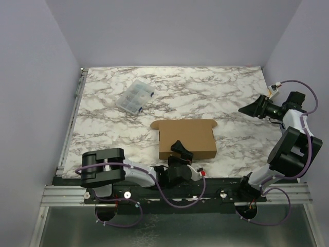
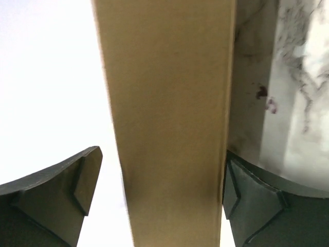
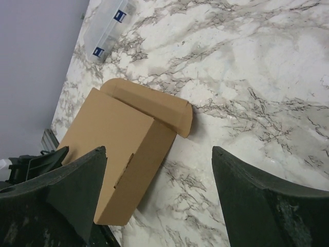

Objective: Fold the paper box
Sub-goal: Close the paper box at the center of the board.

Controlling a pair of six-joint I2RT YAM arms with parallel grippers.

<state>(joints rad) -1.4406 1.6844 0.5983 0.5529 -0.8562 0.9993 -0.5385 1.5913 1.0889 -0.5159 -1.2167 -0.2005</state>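
Paper box (image 1: 186, 139) sits on worktop (image 1: 205, 87) by near edge, long axis left-right. Left claw (image 1: 181, 150) straddles its near wall, jaws wide, not clamping. Right claw (image 1: 253, 109) open, empty, well apart. Left arm nearer.

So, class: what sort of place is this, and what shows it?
Probably a robotics lab test cell: a left arm and right arm bolted to a metal rail, plain walls boxing in a marble-patterned table, with a paper box and clear plastic case laid out.
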